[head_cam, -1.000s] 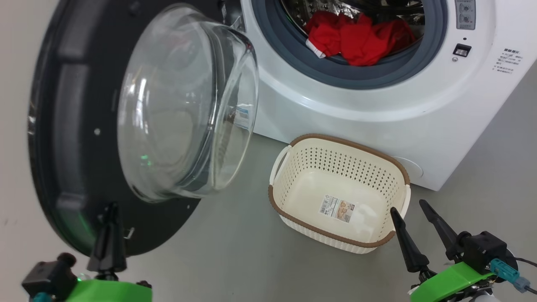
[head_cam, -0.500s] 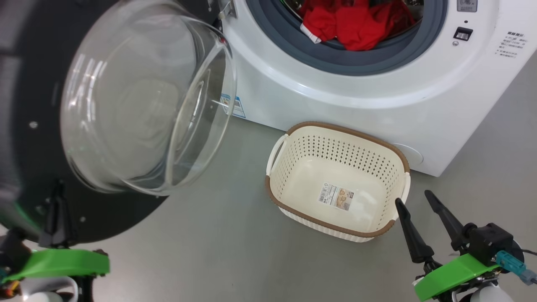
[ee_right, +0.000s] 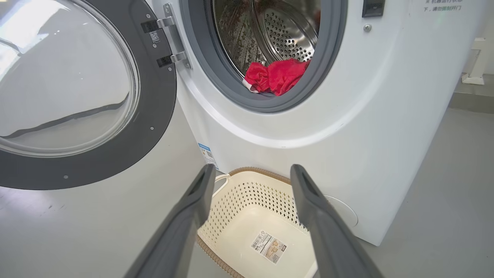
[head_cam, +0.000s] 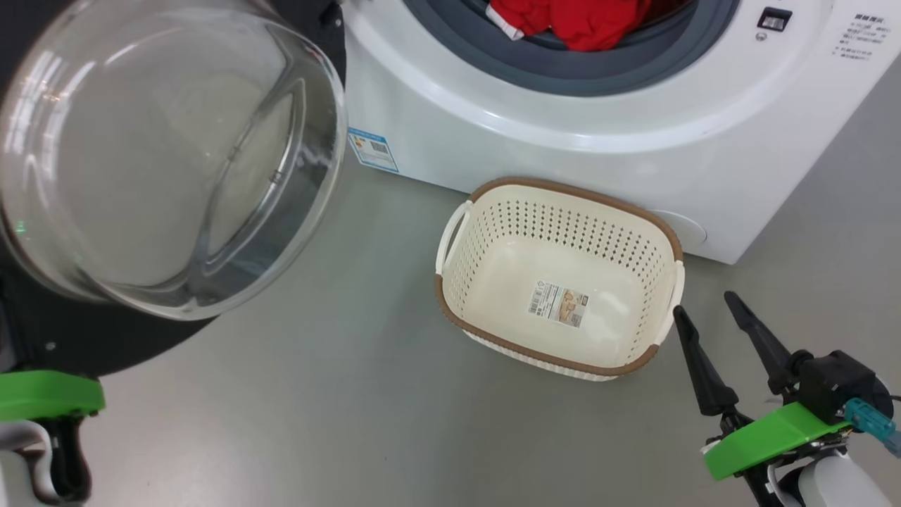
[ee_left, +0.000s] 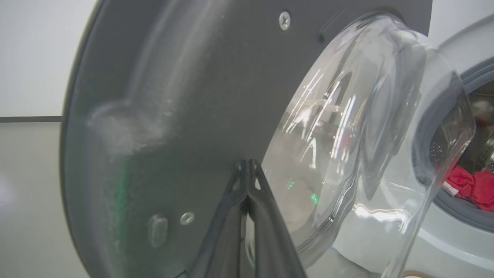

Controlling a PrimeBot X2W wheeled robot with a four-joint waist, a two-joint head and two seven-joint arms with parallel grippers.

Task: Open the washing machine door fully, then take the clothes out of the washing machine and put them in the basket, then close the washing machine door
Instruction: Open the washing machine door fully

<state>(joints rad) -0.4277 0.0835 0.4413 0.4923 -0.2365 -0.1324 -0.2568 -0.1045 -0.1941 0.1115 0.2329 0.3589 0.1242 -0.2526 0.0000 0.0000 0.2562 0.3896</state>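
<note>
Pressing together at their tips, the two fingers of the left end effector [ee_left: 247, 172] are closed with nothing between them. They point at the dark inner face of the door [ee_left: 185, 96]; whether the tips touch it I cannot tell. The door stands wide open, and its clear glass bowl [ee_left: 347, 135] bulges just to the right of those fingers. Beyond the bowl, further right, is the washing machine [head_cam: 563, 148]. Red clothes [ee_right: 276, 75] with a bit of white trim lie at the front of its steel drum [ee_right: 285, 31], against the grey rubber ring [ee_right: 328, 58]. A small blue label [head_cam: 373, 149] sits low on the machine's front.

Right of that label, the basket [head_cam: 450, 310] stands upright on the floor [head_cam: 317, 408], just in front of the machine, with a paper label [head_cam: 558, 304] on its bottom. The right end effector [ee_right: 251, 170] is open and empty, its fingers spread apart. In the right wrist view the basket lies ahead of and below the fingers, showing between them, and the clothes are higher up and further ahead. In the head view the basket's near right corner is just beside the left finger of this end effector, apart from it.
</note>
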